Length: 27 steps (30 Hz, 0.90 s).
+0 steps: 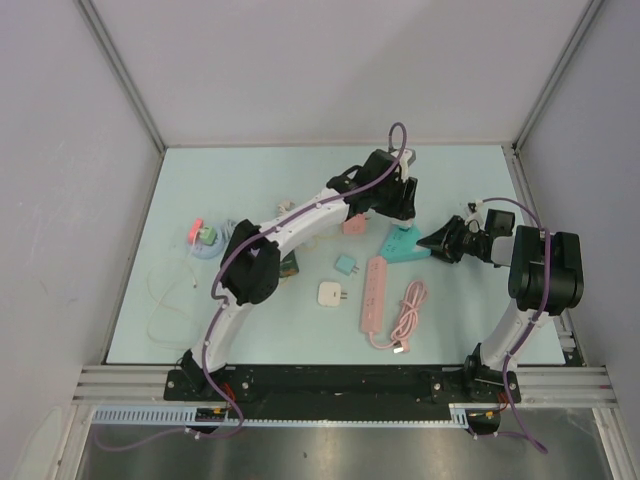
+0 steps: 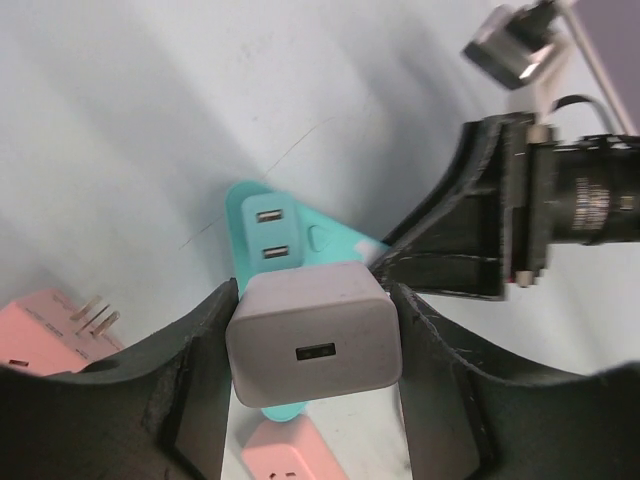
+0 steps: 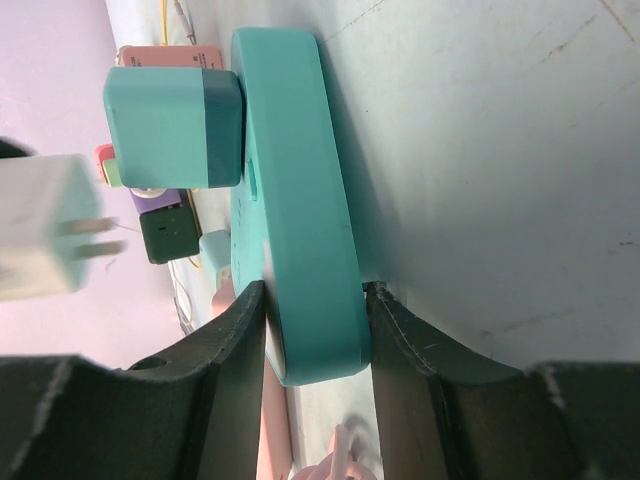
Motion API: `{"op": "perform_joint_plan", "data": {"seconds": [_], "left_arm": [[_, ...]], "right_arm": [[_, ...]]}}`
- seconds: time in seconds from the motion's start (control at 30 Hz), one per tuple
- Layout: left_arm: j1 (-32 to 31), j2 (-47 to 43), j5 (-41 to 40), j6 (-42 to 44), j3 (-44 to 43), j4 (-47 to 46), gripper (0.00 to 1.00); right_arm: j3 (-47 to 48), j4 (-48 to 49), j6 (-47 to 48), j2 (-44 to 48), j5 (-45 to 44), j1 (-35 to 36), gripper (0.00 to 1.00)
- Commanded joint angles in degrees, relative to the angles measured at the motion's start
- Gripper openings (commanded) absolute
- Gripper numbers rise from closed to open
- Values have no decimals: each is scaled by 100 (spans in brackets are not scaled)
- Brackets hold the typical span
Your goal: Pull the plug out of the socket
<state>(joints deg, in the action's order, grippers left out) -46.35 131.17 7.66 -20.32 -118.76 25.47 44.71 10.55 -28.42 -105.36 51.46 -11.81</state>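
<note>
From above, my left claw [image 2: 312, 300] hides the white plug [image 2: 315, 345] it grips; my right claw [image 3: 315, 298] squeezes the teal socket [image 3: 300, 200].

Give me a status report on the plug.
Left gripper shut on white cube charger plug. Right gripper shut on teal plastic power strip. Plug out, prongs clear of strip. Nothing blocking; teal cube adapter seated in strip.

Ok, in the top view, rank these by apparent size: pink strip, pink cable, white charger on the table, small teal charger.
1. pink strip, the longest; the coiled pink cable covers about as much, so that pair is unsure.
2. white charger.
3. teal charger, slightly smaller.
</note>
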Motion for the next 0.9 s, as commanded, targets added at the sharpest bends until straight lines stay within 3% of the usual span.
{"op": "perform_joint_plan", "data": {"seconds": [0.0,0.23,0.53,0.87], "left_arm": [[-173,-470,51,151,-411,107,0],[-155,-865,69,116,370,-314,0],[-67,-1182,-221,72,695,-614,0],[284,-884,-484,-209,600,-860,0]], "right_arm": [[-103,-431,320,-266,-1384,-49,11],[-94,-439,329,-257,-1376,-49,11],[-85,-448,329,-266,-1376,-58,12],[-85,-439,329,-266,-1349,-58,13]]}}
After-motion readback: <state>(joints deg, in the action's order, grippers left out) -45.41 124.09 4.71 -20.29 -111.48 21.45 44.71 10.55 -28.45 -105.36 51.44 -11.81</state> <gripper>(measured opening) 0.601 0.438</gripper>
